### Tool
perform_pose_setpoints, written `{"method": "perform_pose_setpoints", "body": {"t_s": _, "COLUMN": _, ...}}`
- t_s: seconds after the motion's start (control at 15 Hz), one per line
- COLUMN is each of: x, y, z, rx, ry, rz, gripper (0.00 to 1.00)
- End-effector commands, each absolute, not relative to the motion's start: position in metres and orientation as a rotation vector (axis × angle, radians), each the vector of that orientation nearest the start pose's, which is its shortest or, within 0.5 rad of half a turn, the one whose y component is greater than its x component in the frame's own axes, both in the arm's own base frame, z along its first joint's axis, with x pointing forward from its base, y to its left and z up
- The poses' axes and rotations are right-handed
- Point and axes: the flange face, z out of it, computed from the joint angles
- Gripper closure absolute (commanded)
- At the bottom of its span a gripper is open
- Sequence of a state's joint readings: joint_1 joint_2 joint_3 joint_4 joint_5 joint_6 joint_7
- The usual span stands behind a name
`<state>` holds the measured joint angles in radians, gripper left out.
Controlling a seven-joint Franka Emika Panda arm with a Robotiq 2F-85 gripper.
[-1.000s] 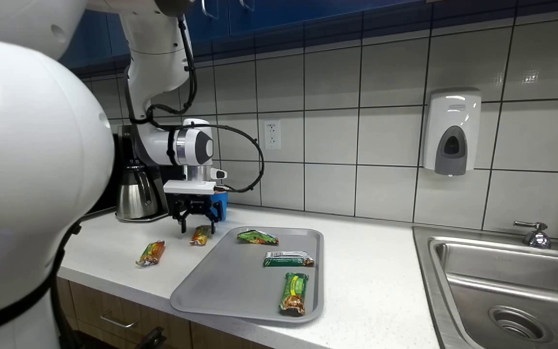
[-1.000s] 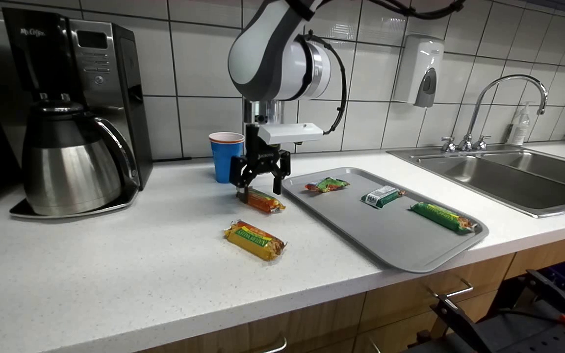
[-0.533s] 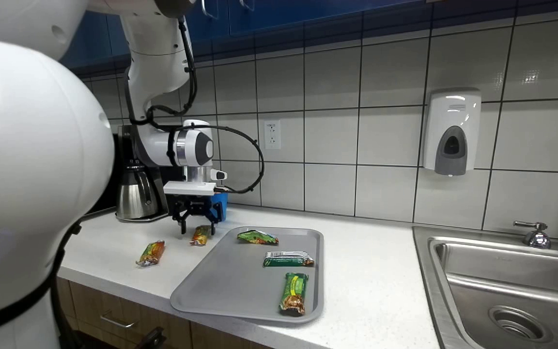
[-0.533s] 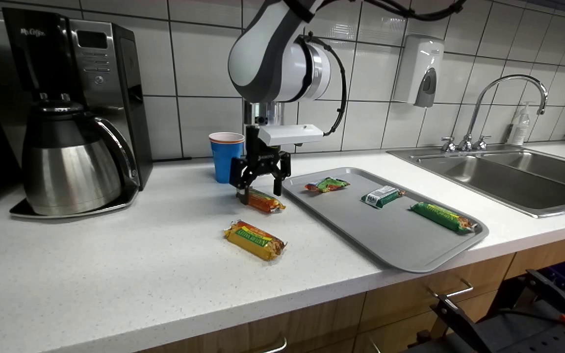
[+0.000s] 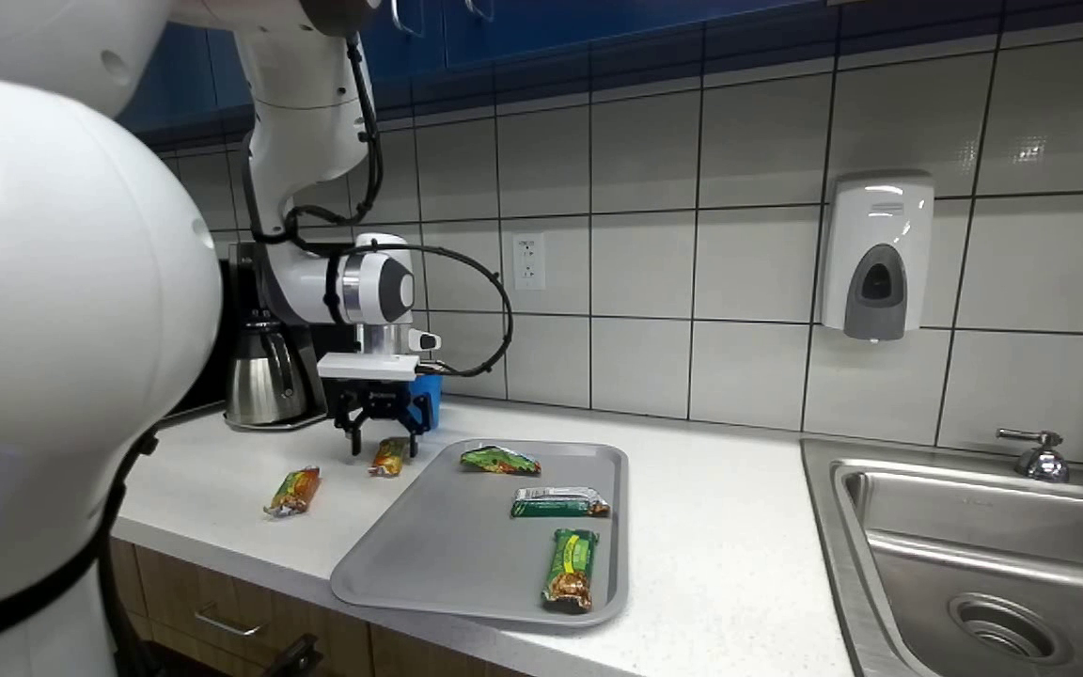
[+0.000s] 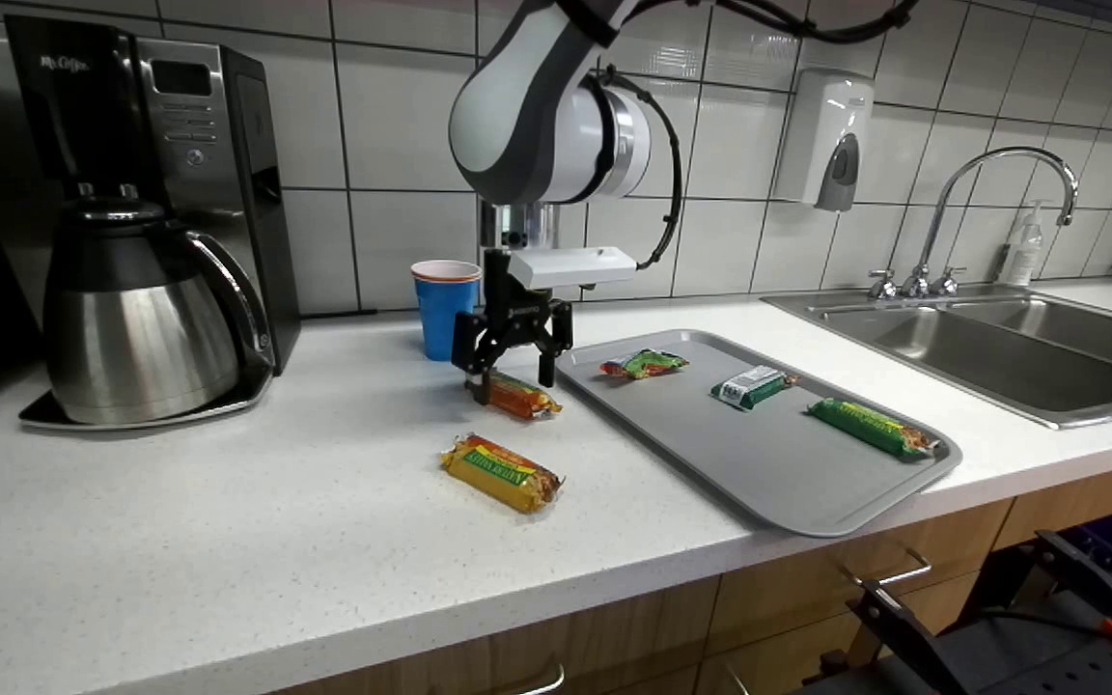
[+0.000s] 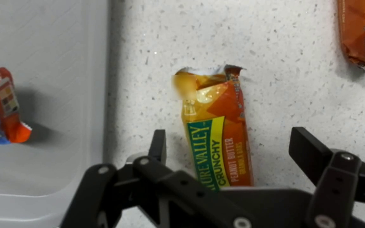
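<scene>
Robotiq gripper [image 7: 228,142]: jaws spread wide, pointing down; Nature Valley Crunchy peanut butter granola bar [image 7: 219,142] lies on the speckled countertop [image 7: 280,79], beneath the jaw gap, beside the gray tray [image 7: 95,95].

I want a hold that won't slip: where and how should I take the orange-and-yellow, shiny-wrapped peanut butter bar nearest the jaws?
I'd take the peanut butter bar across its middle, from straight above. It lies flat, and in the wrist view the open jaws stand on either side of its narrow width; its crinkled end would likely give a poorer hold.
</scene>
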<state>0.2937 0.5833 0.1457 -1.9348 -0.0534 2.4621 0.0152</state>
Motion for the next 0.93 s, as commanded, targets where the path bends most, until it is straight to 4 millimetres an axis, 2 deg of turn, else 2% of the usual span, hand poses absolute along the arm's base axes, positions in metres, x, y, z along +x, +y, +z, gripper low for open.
{"method": "perform_pose_setpoints", "body": {"t_s": 0.0, "x": 0.5618, "y": 0.2605, "z": 0.18, "rx": -3.02, "ry": -0.709, "rz": 0.073, "gripper": 0.0}}
{"method": "perform_pose_setpoints", "body": {"t_s": 0.2, "x": 0.5617, "y": 0.2604, "z": 0.1803, "rx": -3.02, "ry": -0.719, "rz": 0.073, "gripper": 0.0}}
{"method": "perform_pose_setpoints", "body": {"t_s": 0.27, "x": 0.5618, "y": 0.2602, "z": 0.1802, "rx": -3.02, "ry": -0.718, "rz": 0.073, "gripper": 0.08}}
{"method": "perform_pose_setpoints", "body": {"t_s": 0.33, "x": 0.5619, "y": 0.2598, "z": 0.1804, "rx": -3.021, "ry": -0.717, "rz": 0.071, "gripper": 0.26}}
{"method": "perform_pose_setpoints", "body": {"t_s": 0.53, "x": 0.5616, "y": 0.2595, "z": 0.1816, "rx": -3.022, "ry": -0.72, "rz": 0.069, "gripper": 0.51}}
{"method": "perform_pose_setpoints", "body": {"t_s": 0.8, "x": 0.561, "y": 0.2586, "z": 0.185, "rx": -3.018, "ry": -0.726, "rz": 0.066, "gripper": 0.81}}
{"method": "perform_pose_setpoints", "body": {"t_s": 0.87, "x": 0.5605, "y": 0.2579, "z": 0.1869, "rx": -3.017, "ry": -0.729, "rz": 0.063, "gripper": 0.82}}
